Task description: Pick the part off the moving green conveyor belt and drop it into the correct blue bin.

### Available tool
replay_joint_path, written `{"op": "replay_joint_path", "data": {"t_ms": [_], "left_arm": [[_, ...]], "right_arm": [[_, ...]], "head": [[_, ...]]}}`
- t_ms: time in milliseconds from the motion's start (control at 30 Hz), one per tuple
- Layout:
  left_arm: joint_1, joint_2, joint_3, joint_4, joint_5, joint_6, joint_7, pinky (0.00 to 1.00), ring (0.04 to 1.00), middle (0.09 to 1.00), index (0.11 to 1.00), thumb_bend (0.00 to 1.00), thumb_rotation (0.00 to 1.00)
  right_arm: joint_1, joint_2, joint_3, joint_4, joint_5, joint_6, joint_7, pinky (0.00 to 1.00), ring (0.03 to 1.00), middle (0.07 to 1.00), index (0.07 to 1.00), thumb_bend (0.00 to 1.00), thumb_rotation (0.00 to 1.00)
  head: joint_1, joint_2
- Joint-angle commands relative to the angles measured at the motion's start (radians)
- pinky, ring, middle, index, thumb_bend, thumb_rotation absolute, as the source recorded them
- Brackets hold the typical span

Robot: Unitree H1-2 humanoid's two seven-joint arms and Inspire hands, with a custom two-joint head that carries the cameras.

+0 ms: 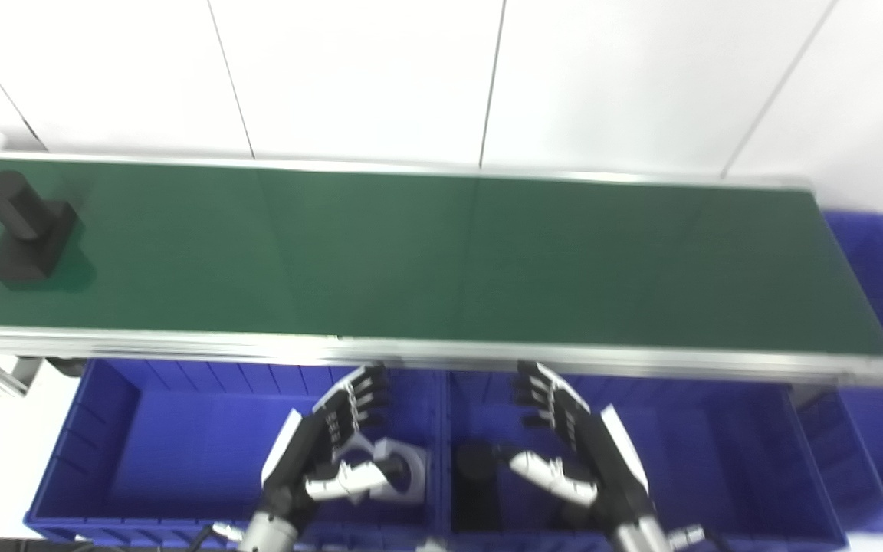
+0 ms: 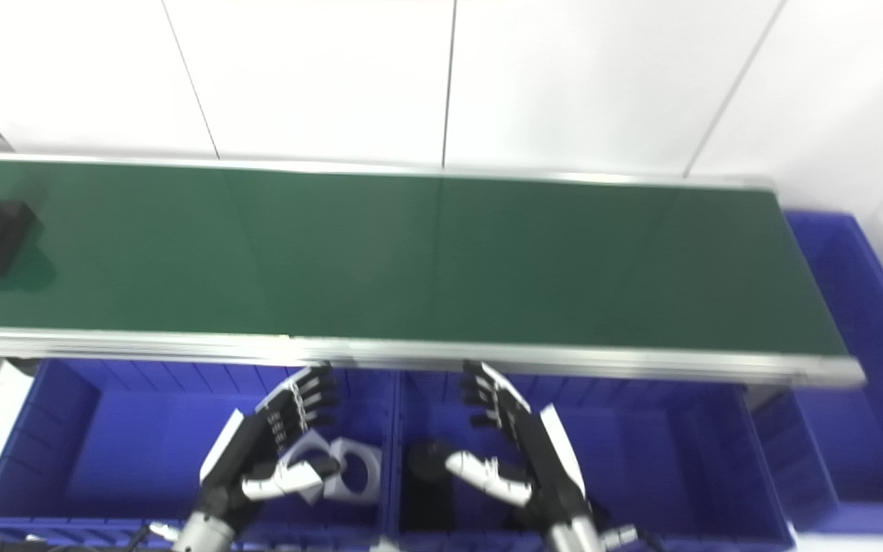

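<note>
Bright, even overhead light; white wall nearly washed out. Whole picture soft with slight blur. Faint sheen on green belt; shadows weak.

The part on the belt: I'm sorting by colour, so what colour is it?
Black. The part shows best in the left eye view, at the belt's left end.
</note>
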Motion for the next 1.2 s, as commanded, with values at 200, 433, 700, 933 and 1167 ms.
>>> {"op": "replay_joint_path", "data": {"t_ms": [200,433,700,933,1167], "left_arm": [[-0.029,-0.005,-0.005,0.04,0.001,-0.075,0.002,0.75,0.807,0.839,0.85,0.95,0.32],[-0.046,-0.008,-0.001,0.091,0.0,-0.105,0.004,0.72,0.793,0.825,0.835,0.96,0.3],[-0.066,-0.009,-0.002,0.14,0.015,-0.133,0.015,0.71,0.772,0.811,0.821,0.99,0.3],[-0.086,-0.015,-0.001,0.189,0.028,-0.171,0.022,0.67,0.749,0.793,0.807,1.0,0.31],[-0.099,-0.019,-0.001,0.213,0.033,-0.176,0.028,0.65,0.735,0.783,0.799,1.0,0.33]], "right_arm": [[-0.008,0.006,-0.004,0.004,-0.003,-0.097,-0.013,0.71,0.796,0.835,0.882,0.49,0.26],[-0.014,0.007,-0.007,0.033,0.006,-0.121,-0.01,0.7,0.793,0.835,0.887,0.48,0.21],[-0.027,0.013,-0.017,0.069,0.017,-0.135,-0.009,0.7,0.789,0.829,0.888,0.49,0.23],[-0.039,0.006,-0.023,0.105,0.018,-0.153,-0.007,0.7,0.786,0.825,0.89,0.5,0.27],[-0.048,0.006,-0.031,0.138,0.039,-0.181,-0.002,0.72,0.802,0.834,0.896,0.53,0.3]], "head": [[0.024,-0.067],[0.058,-0.122],[0.096,-0.169],[0.134,-0.214],[0.149,-0.231]]}}
